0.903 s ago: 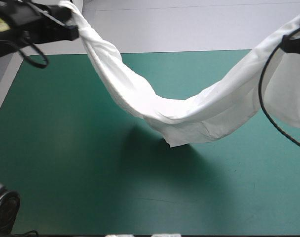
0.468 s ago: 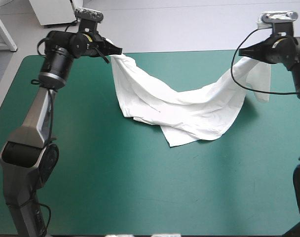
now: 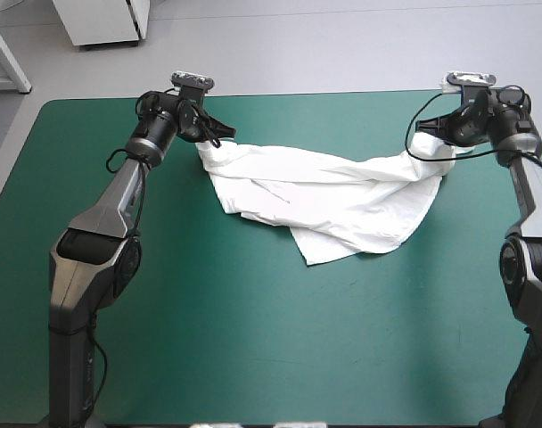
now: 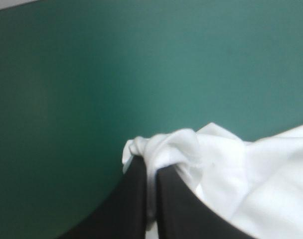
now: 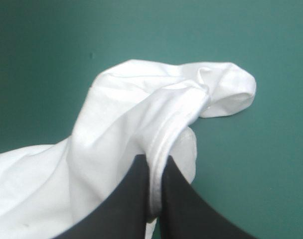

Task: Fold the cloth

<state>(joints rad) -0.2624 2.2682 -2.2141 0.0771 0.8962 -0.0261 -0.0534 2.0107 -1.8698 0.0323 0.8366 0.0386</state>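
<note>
the left end effector (image 4: 150,167) is clamped on a bunched corner of the t-shirt (image 3: 333,196); the right end effector (image 5: 156,162) pinches another gathered edge. between them the t-shirt lies in a wrinkled band across the far half of the surface (image 3: 253,348), one flap trailing toward the middle. to spread it well, i judge both should draw apart evenly until the slack goes, without tugging cloth from either grip. the teal-green cover toward the near edge is bare, leaving room to lay it flat.
</note>
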